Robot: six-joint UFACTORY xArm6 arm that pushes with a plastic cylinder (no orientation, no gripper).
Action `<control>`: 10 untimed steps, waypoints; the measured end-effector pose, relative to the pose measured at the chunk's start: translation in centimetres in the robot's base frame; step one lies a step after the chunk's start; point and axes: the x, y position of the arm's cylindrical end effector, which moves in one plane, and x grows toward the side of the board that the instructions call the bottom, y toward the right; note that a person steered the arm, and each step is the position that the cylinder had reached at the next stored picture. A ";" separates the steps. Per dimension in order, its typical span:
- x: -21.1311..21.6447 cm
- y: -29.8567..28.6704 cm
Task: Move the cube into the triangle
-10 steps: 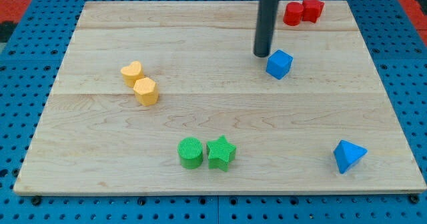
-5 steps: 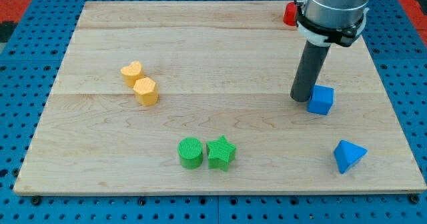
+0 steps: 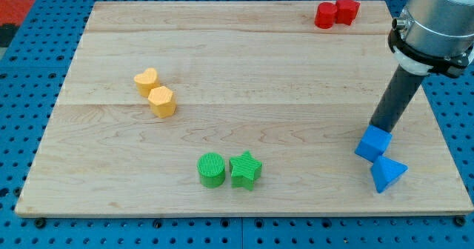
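My tip point(image 3: 378, 127), a plain rod with no tool, presses the blue cube point(image 3: 372, 144) against the blue triangle point(image 3: 387, 173).

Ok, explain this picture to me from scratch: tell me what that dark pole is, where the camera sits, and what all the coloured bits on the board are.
The pole is the end of a robot arm. It has no hand and holds nothing; it only pushes blocks with my tip. There is one camera, looking down across a wooden board; where it is mounted is not on record. My tip sits against the upper side of the blue cube, which touches the blue triangle near the view's bottom right. Elsewhere lie a yellow heart and a yellow hexagon at the left, a green cylinder beside a green star at the bottom, and a red cylinder with a red star at the top right.
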 end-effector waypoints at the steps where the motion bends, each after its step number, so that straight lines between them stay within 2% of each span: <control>1: -1.3 -0.2; 3: 2.2 0.3; 5: -0.2 0.4; 7: -0.2 0.4; 9: -4.7 0.4; 10: -4.8 0.4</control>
